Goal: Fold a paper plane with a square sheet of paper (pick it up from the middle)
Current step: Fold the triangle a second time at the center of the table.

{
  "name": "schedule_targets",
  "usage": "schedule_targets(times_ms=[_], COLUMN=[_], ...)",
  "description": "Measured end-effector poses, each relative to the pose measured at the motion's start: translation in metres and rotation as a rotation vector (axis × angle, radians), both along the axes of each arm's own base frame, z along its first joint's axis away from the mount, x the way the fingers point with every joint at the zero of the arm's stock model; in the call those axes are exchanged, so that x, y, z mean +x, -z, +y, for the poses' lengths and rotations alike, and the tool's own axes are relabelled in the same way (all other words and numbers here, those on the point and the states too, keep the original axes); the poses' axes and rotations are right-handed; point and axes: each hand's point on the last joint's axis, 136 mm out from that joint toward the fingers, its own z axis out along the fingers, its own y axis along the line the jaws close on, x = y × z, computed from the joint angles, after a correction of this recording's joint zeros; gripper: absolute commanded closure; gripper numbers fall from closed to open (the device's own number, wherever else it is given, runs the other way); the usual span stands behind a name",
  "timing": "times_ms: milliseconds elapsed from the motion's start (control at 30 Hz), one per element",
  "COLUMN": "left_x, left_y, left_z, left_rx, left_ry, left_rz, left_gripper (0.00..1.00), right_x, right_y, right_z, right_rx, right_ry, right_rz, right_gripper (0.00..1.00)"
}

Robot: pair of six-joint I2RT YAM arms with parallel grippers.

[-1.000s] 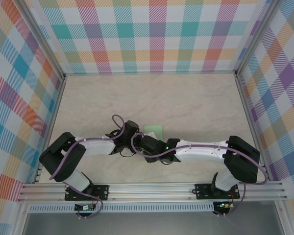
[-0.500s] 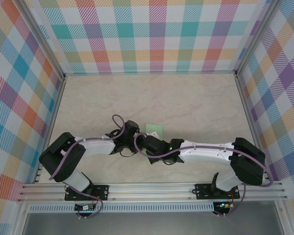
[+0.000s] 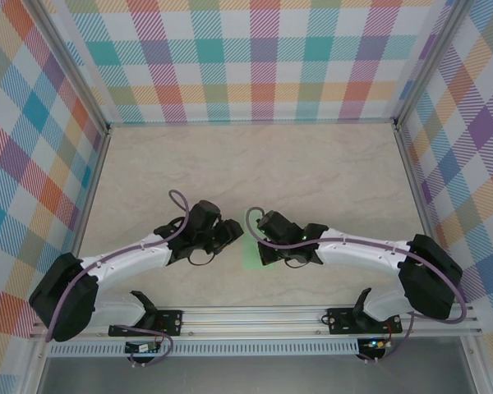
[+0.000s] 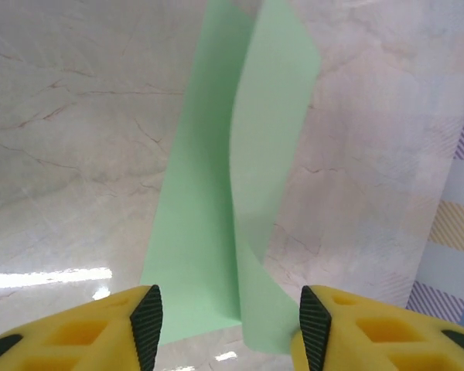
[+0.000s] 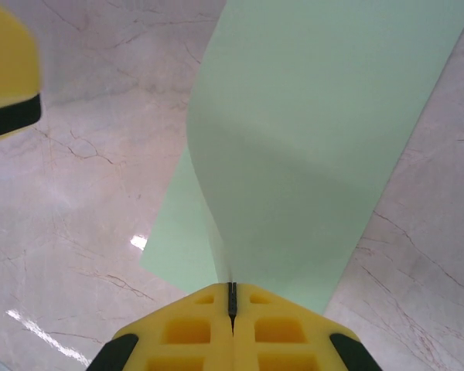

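The square sheet of paper (image 3: 251,253) is pale green and folded along a crease, and it shows as a small patch between the two wrists at the table's near middle. My right gripper (image 5: 232,297) is shut on the fold, from which the paper (image 5: 317,139) rises and fans out above the table. My left gripper (image 4: 228,325) stands open, with its yellow fingers (image 4: 100,332) on either side of the near end of the paper (image 4: 205,201) and not touching it. In the top view the left gripper (image 3: 232,233) and the right gripper (image 3: 259,240) face each other closely.
The marble-look table (image 3: 312,172) has bare room behind and to both sides of the arms. Checked walls (image 3: 263,57) and aluminium rails close it in. One yellow finger (image 5: 8,69) of the left gripper shows at the upper left of the right wrist view.
The right gripper has shut on the paper's fold. The left gripper has opened and let go. The arms have spread apart.
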Motion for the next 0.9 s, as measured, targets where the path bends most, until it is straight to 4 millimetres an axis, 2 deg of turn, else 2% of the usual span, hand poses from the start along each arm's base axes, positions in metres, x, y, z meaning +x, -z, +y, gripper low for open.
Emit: schedule_targets(times_ms=[167, 367, 633, 900], left_x=[-0.017, -0.033, -0.038, -0.04], left_y=[0.008, 0.039, 0.063, 0.08], left_z=[-0.01, -0.026, -0.044, -0.034], left_rx=[0.034, 0.108, 0.145, 0.219], left_ry=[0.079, 0.153, 0.196, 0.178], left_rz=[0.005, 0.071, 0.117, 0.144], left_gripper=[0.71, 0.82, 0.87, 0.88], right_x=[0.005, 0.006, 0.006, 0.008], right_y=[0.005, 0.008, 0.009, 0.011], right_z=[-0.009, -0.013, -0.013, -0.015], right_rx=[0.04, 0.053, 0.059, 0.057], right_ry=[0.028, 0.045, 0.06, 0.085], right_rz=[0.057, 0.09, 0.101, 0.11], right_gripper=[0.98, 0.98, 0.97, 0.96])
